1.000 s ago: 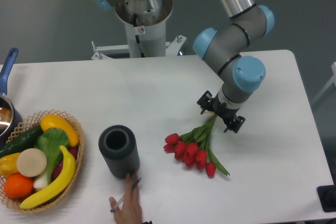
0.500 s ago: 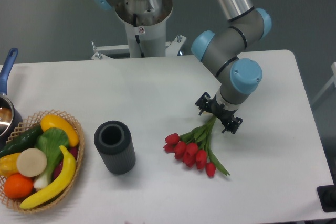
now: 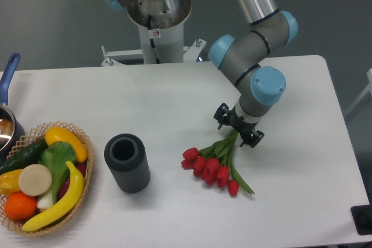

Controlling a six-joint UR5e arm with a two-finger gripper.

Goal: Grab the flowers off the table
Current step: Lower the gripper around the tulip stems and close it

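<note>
You are at the grasp itself: the claw (image 3: 238, 126) sits low over the stem end of the flowers (image 3: 214, 165), its jaws on either side of the green stems. They have not actually pinched the stems yet and only straddle them. The flowers lie flat on the desk (image 3: 174, 103), right of centre and toward the near edge, well apart from the dark ribbed cylinder (image 3: 127, 163) and the fruit basket (image 3: 43, 175) on the left. Their long axis runs diagonally: stems point far-right, up under the claw, and the red heads fan out near-left. Your next move, as I judge it, is to close the jaws on the stems, then lift straight up so the heads clear the desk.
</note>
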